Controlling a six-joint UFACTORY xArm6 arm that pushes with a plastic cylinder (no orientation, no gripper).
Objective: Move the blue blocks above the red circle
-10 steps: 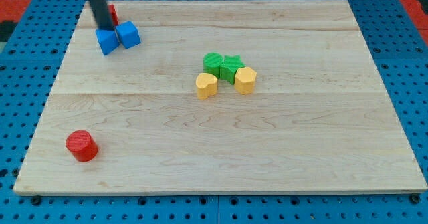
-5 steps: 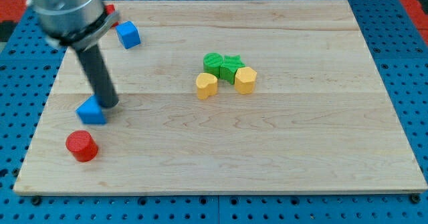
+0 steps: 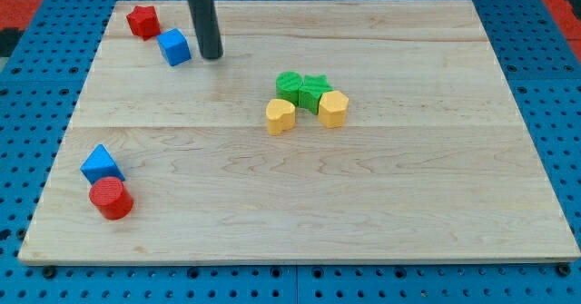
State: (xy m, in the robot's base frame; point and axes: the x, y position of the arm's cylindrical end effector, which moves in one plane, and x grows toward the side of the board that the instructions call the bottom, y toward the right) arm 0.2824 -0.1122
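While my tip [image 3: 212,55] sits just right of blue cube [image 3: 174,47], blue triangle [image 3: 101,164] touching red circle [image 3: 111,198]

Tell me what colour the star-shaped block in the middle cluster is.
Green; the star block shows clearly in the camera view.

Pale wooden worktop [image 3: 408,204], planked, straight-grained, with a smooth satin finish. Beneath it, a blue perforated base [image 3: 36,86], apparently matt. Matt, solid-coloured blocks, plastic by the look: blue cube [image 3: 174,47], blue triangle [image 3: 101,164], red circle [image 3: 111,198], red block [image 3: 142,21]. Dark rod with slightly glossy, smooth surface down to my tip [image 3: 211,56].
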